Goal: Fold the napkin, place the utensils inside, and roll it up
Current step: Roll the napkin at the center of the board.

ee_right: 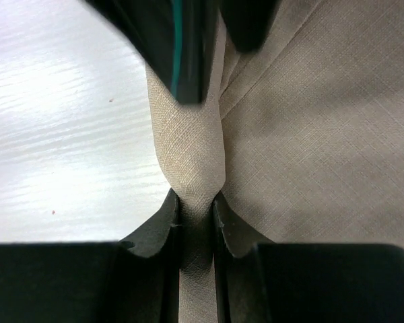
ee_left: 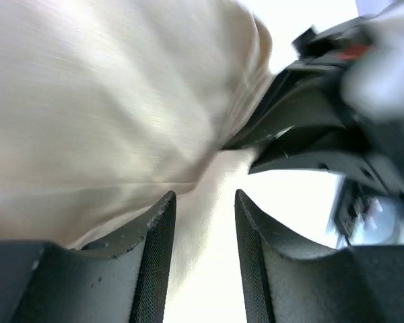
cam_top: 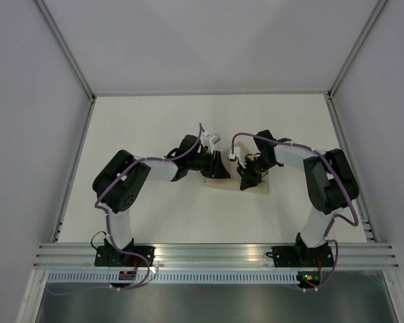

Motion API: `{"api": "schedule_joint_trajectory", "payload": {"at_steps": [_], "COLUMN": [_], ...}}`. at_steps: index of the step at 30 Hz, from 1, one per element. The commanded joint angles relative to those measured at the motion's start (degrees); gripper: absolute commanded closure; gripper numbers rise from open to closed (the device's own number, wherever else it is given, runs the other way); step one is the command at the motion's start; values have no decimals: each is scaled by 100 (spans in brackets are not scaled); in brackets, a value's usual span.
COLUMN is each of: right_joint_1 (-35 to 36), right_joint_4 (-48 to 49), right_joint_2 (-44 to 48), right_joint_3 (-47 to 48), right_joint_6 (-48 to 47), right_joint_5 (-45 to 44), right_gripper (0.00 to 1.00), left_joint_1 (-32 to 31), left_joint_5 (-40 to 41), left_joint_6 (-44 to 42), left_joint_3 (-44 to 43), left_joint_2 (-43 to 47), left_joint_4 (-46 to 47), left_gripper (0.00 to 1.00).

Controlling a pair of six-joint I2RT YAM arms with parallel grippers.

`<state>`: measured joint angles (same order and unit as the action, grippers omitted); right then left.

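Note:
The beige napkin (cam_top: 259, 190) lies bunched at the table's middle, mostly covered by both grippers. It fills much of the left wrist view (ee_left: 108, 101) and of the right wrist view (ee_right: 310, 121). My right gripper (cam_top: 246, 180) is shut on a rolled ridge of the napkin (ee_right: 188, 148), pinched between its jaws (ee_right: 197, 202). My left gripper (cam_top: 222, 171) faces it from the left; its jaws (ee_left: 203, 202) stand apart with the cloth edge running between them. Its fingers (ee_right: 178, 47) show at the top of the right wrist view, straddling the same ridge. The knife is hidden.
The white table (cam_top: 155, 128) is walled by grey panels at the left, back and right. An aluminium rail (cam_top: 209, 252) runs along the near edge, where both arm bases are bolted.

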<state>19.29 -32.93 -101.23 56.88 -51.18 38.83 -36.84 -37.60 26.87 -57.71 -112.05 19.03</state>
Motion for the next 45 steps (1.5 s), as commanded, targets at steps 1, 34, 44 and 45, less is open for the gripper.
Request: {"api": "schedule_joint_trajectory", "payload": {"at_steps": [1, 34, 44, 45], "right_joint_1": [-303, -619, -628, -628], "right_joint_4": [-1389, -3607, -3405, -3239], "right_joint_2": [-949, -3315, -3228, -3062], "right_joint_3": [688, 3118, 3066, 2900], "right_joint_6": [-840, -1263, -1141, -1027], "right_joint_5": [133, 309, 292, 283], "right_gripper": [99, 100, 99, 97], "left_joint_1": [116, -2679, -2653, -2627], "left_joint_5": [1198, 4560, 4025, 3885], "left_joint_6": [477, -6800, -6467, -6388], "left_joint_3": [723, 867, 173, 60], "left_joint_2": [937, 219, -168, -185], "left_joint_4": [1321, 1402, -653, -829], "left_gripper": [54, 28, 79, 83]}}
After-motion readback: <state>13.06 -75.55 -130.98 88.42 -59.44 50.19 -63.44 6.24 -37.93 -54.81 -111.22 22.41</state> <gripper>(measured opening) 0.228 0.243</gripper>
